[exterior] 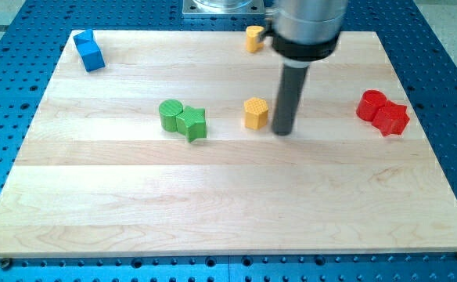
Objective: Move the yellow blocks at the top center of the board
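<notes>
A yellow hexagonal block [255,113] sits near the middle of the wooden board [213,196]. A second yellow block [253,37], heart-like in shape, lies at the board's top edge near the centre. My tip [282,131] rests on the board just to the right of the yellow hexagonal block, close to it with a small gap. The rod rises to the grey arm body at the view's top, which stands just right of the top yellow block.
A green cylinder [170,114] and a green star block [192,123] touch each other left of centre. A blue block [89,51] lies at the top left corner. Two red blocks [383,112] sit together at the right. Blue perforated table surrounds the board.
</notes>
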Controlling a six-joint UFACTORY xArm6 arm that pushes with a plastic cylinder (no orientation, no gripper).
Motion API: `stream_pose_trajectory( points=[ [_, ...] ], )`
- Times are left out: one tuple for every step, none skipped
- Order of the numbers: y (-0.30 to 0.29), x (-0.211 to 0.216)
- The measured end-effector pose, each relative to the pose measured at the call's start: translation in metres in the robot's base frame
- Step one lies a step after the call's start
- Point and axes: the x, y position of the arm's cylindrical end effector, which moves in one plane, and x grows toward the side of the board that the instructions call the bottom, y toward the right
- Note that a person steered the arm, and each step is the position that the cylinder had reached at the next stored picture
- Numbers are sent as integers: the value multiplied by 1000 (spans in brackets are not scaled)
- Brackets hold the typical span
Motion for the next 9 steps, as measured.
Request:
stream_pose_trajectory(
  points=[
    [-21,-54],
    [-20,-27],
    [-69,-28],
    [-68,-110],
    [-57,-178],
    [-53,-113],
    [-112,-111],
    [-121,-148],
    [-95,-160]
  ],
)
